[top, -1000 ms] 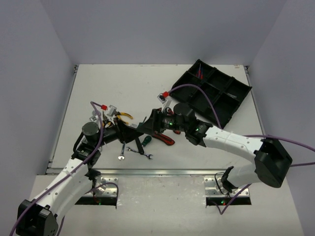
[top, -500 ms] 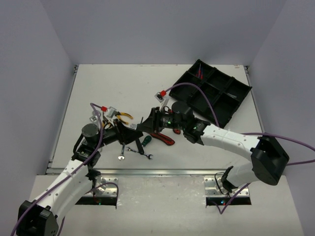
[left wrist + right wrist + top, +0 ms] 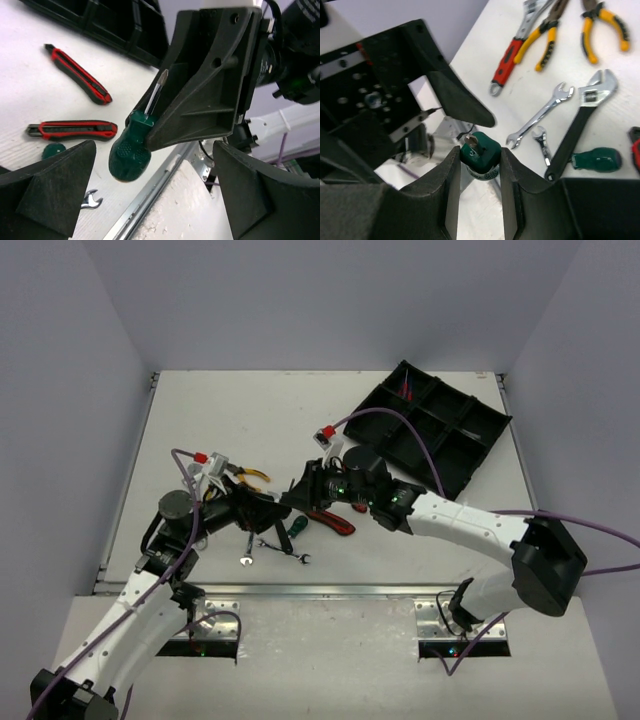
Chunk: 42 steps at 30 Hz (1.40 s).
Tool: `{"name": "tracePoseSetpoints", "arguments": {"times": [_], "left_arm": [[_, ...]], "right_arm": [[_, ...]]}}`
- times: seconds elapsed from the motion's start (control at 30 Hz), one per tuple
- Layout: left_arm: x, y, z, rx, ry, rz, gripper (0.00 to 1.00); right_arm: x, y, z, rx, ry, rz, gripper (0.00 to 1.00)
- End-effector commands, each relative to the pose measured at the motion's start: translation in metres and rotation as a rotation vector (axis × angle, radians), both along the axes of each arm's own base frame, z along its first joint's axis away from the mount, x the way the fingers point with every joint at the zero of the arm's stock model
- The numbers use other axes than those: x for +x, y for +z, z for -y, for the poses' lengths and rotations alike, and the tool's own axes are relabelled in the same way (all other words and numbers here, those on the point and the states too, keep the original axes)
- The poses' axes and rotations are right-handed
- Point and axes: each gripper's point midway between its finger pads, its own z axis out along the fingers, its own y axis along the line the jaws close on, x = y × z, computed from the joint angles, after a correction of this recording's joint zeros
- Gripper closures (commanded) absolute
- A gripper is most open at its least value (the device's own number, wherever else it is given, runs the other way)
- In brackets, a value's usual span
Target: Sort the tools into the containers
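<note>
A stubby green screwdriver [image 3: 482, 149] hangs above the table with my right gripper [image 3: 479, 162] shut on its handle, tip pointing toward the right wrist camera. In the left wrist view the same screwdriver [image 3: 129, 156] sits just ahead of my left gripper [image 3: 152, 172], whose fingers stand wide open on either side without touching it. From above, the left gripper [image 3: 262, 508] and right gripper [image 3: 300, 490] meet nose to nose at mid-table. The black organiser tray [image 3: 455, 455] lies at the far right, with red and blue screwdrivers [image 3: 405, 388] in its far corner compartment.
On the table below lie a second green screwdriver [image 3: 598, 160], a black-handled adjustable wrench [image 3: 580, 125], silver wrenches [image 3: 540, 117], yellow-handled pliers [image 3: 602, 22] and two red-black utility knives [image 3: 77, 75] [image 3: 75, 130]. The metal front rail [image 3: 320, 590] runs just behind the arm bases.
</note>
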Motion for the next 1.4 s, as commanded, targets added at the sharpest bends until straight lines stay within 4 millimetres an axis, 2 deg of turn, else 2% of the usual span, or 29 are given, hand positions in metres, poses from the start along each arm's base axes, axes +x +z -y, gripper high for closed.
{"name": "tracePoseSetpoints", "arguments": {"times": [0.0,0.17,0.3,0.37,0.47,0.5,0.57,0.63,0.67,0.73,0.77,0.8,0.87,0.9,0.93,0.97,1.0,1.07,1.13,1.23,1.37], "left_arm": [[0.028,0.004,-0.033,0.167,0.241,-0.037,0.00],[0.033,0.001,-0.055,0.237,0.374,-0.152,0.00],[0.032,0.013,-0.068,0.290,0.432,-0.194,0.00],[0.031,0.029,-0.073,0.312,0.448,-0.177,0.00],[0.031,0.043,-0.077,0.350,0.450,-0.120,0.00],[0.031,0.045,-0.079,0.368,0.450,-0.095,0.00],[0.034,0.043,-0.087,0.389,0.491,-0.080,0.00],[0.036,0.035,-0.089,0.389,0.512,-0.097,0.00],[0.036,0.033,-0.088,0.385,0.504,-0.097,0.00],[0.036,0.031,-0.083,0.383,0.478,-0.100,0.00],[0.036,0.029,-0.083,0.385,0.473,-0.103,0.00],[0.036,0.028,-0.083,0.388,0.472,-0.107,0.00],[0.035,0.027,-0.082,0.387,0.464,-0.109,0.00],[0.034,0.026,-0.080,0.385,0.458,-0.111,0.00],[0.033,0.027,-0.080,0.382,0.454,-0.105,0.00],[0.033,0.027,-0.079,0.380,0.451,-0.102,0.00],[0.033,0.027,-0.079,0.378,0.450,-0.101,0.00],[0.033,0.026,-0.078,0.379,0.442,-0.102,0.00],[0.034,0.024,-0.075,0.384,0.427,-0.110,0.00],[0.036,0.022,-0.073,0.391,0.414,-0.119,0.00],[0.037,0.019,-0.070,0.397,0.399,-0.127,0.00]], "right_arm": [[0.046,0.025,0.015,-0.055,-0.145,0.104,1.00],[0.092,0.014,0.056,-0.111,-0.274,0.040,1.00],[0.135,0.011,0.106,-0.184,-0.431,0.048,1.00],[0.158,0.004,0.141,-0.257,-0.532,0.027,1.00],[0.194,0.010,0.191,-0.311,-0.685,0.024,1.00],[0.208,0.011,0.214,-0.316,-0.750,0.004,1.00],[0.228,0.011,0.248,-0.346,-0.863,-0.005,1.00],[0.258,0.011,0.290,-0.393,-0.982,-0.014,1.00],[0.259,0.008,0.303,-0.419,-1.015,-0.021,1.00],[0.291,0.028,0.336,-0.481,-1.116,0.014,1.00],[0.305,0.013,0.350,-0.537,-1.150,-0.009,1.00],[0.318,0.009,0.366,-0.580,-1.191,-0.011,1.00],[0.342,0.002,0.395,-0.634,-1.256,-0.008,1.00],[0.350,-0.002,0.403,-0.639,-1.270,-0.011,1.00],[0.361,0.006,0.417,-0.629,-1.302,0.004,1.00],[0.371,-0.014,0.423,-0.655,-1.300,-0.020,1.00],[0.375,-0.005,0.425,-0.646,-1.306,-0.001,1.00],[0.388,-0.031,0.432,-0.683,-1.306,-0.033,1.00],[0.398,-0.033,0.449,-0.692,-1.320,-0.038,1.00],[0.404,-0.042,0.451,-0.711,-1.311,-0.041,0.97],[0.400,-0.040,0.451,-0.704,-1.312,-0.047,0.73]]}}
